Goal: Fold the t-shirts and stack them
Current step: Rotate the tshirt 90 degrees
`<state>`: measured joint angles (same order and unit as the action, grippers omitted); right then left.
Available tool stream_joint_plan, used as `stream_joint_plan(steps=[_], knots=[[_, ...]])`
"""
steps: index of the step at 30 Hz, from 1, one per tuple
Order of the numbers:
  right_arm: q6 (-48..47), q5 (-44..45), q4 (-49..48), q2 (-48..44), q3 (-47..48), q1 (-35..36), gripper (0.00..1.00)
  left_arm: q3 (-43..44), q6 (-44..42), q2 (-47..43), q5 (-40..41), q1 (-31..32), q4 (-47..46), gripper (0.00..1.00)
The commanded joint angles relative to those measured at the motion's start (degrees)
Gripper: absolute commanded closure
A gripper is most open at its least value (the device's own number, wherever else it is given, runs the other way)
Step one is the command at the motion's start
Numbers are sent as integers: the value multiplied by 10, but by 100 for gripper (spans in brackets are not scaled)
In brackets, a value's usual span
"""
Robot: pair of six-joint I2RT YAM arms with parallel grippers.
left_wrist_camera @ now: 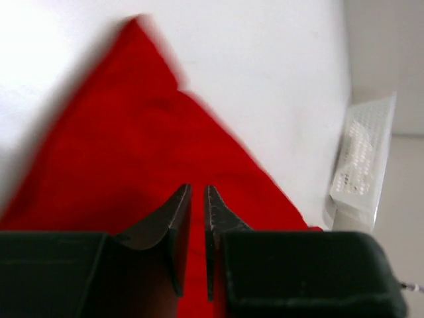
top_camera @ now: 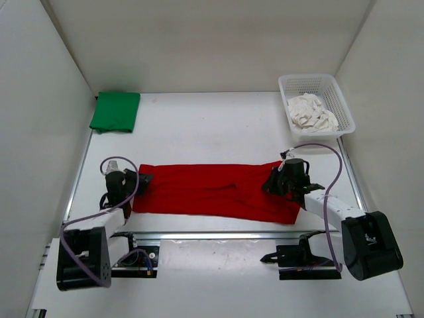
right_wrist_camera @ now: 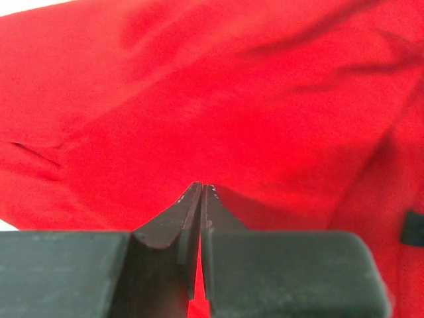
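The red t-shirt point(top_camera: 212, 191) lies as a long flat band across the middle of the table. My left gripper point(top_camera: 141, 179) is at its left end. In the left wrist view its jaws point(left_wrist_camera: 197, 192) stand a narrow slit apart with red cloth point(left_wrist_camera: 132, 152) in the slit. My right gripper point(top_camera: 270, 181) is over the shirt's right part. In the right wrist view its tips point(right_wrist_camera: 201, 189) are pressed together down on the red cloth point(right_wrist_camera: 218, 99). The green t-shirt point(top_camera: 116, 110) lies folded at the back left. The off-white t-shirt point(top_camera: 311, 112) lies crumpled in the basket.
The white mesh basket point(top_camera: 344, 109) stands at the back right and also shows in the left wrist view point(left_wrist_camera: 361, 159). White walls close in the table on the left, back and right. A metal rail point(top_camera: 218, 234) runs along the near edge.
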<state>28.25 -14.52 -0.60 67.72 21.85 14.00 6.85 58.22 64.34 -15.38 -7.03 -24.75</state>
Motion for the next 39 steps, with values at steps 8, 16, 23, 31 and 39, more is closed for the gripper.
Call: stream_joint_plan(steps=[8,16,23,31,39], knots=[[14,-4,-60,175,100,16,100,193,-187,-37,2,184,143,65],[18,-53,-3,472,435,29,100,216,-245,-5,-21,262,197,82],[-35,-86,291,810,1109,24,100,217,-250,18,-39,283,212,88],[-133,-44,381,652,1185,27,100,215,-251,11,-28,302,228,100],[-118,-11,154,277,613,27,98,203,-237,3,-47,315,207,97]])
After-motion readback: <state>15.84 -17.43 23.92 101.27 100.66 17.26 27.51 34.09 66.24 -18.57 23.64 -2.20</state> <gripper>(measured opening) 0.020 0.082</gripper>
